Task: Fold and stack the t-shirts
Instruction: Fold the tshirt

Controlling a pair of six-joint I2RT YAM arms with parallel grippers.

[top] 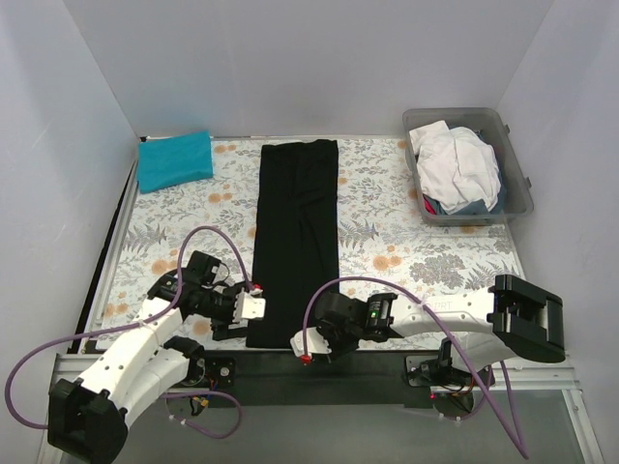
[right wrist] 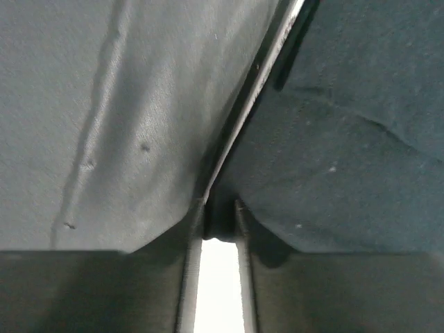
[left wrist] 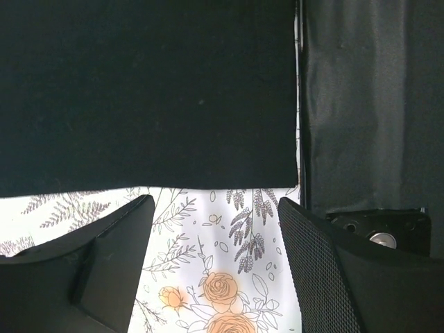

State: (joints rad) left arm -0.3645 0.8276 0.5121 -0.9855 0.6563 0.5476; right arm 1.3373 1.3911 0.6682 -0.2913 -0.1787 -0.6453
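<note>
The black t-shirt [top: 295, 232] lies folded into a long narrow strip down the middle of the floral table cloth [top: 406, 242]. My left gripper [top: 253, 307] is open and empty, just left of the strip's near left corner. In the left wrist view its fingers [left wrist: 312, 257] straddle bare floral cloth, with the black t-shirt's edge [left wrist: 139, 90] right ahead. My right gripper [top: 311, 346] is at the strip's near right corner. In the right wrist view it [right wrist: 220, 208] is closing on the black t-shirt's edge [right wrist: 347, 159]. The teal-blue t-shirt [top: 174, 159] lies folded at the far left. The white t-shirt [top: 455, 164] is bunched in the tub.
The clear grey plastic tub [top: 517, 164] stands at the far right with other cloth under the white shirt. A black strip [top: 368, 372] runs along the table's near edge by the arm bases and shows in the left wrist view [left wrist: 368, 104]. White walls enclose three sides.
</note>
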